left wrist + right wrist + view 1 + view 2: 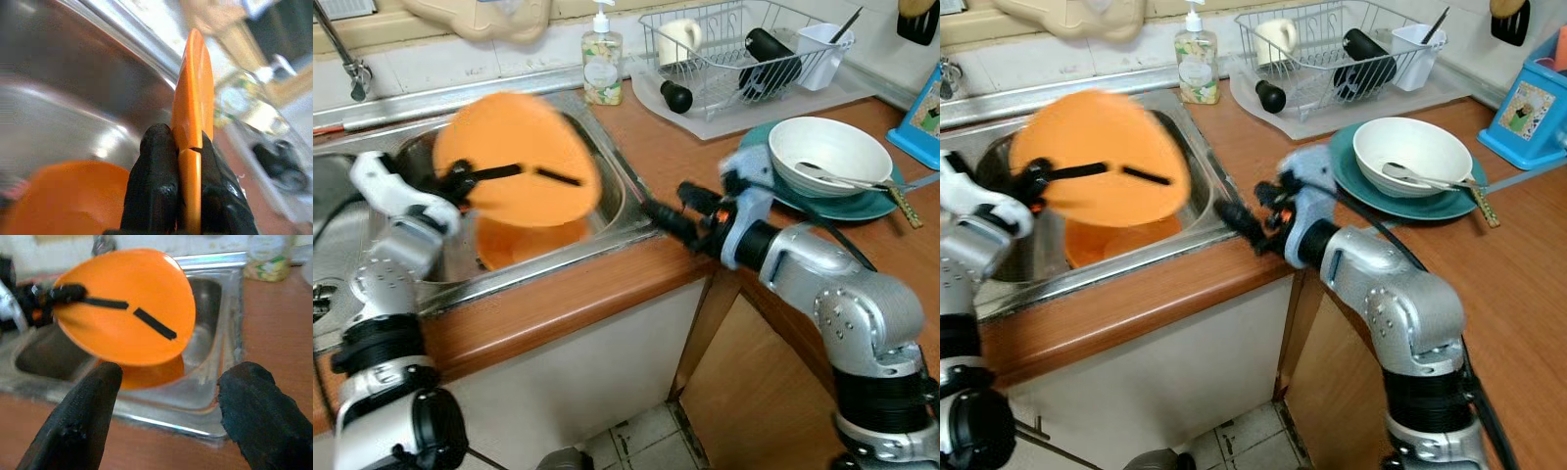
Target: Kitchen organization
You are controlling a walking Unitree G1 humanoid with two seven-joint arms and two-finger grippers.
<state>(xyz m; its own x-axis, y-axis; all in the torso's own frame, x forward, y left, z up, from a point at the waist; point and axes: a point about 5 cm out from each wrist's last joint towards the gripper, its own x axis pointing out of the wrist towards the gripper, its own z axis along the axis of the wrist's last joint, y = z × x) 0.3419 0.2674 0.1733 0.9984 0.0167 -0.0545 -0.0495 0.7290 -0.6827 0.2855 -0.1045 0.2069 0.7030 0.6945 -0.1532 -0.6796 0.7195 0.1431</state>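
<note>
Two arms: both reach toward the sink, right from the bench side, left from the basin side.
Right gripper (164,406): nearest; jaws spread wide and empty, hovering over the front edge of the wooden bench (587,289), aimed at the plate.
Round orange plastic plate (519,157): held above the steel sink (617,211), tilted on edge, its broad face turned toward the right gripper.
Left gripper (524,173): jaws clamped on the plate's rim, one finger on each face.
Key relation: the plate lies straight ahead of the right jaws, a little farther in; likely a handover.
Second orange dish (524,240): lying in the basin under the held plate.
Wire dish rack (744,54): farthest back on the bench, probably the destination.
</note>
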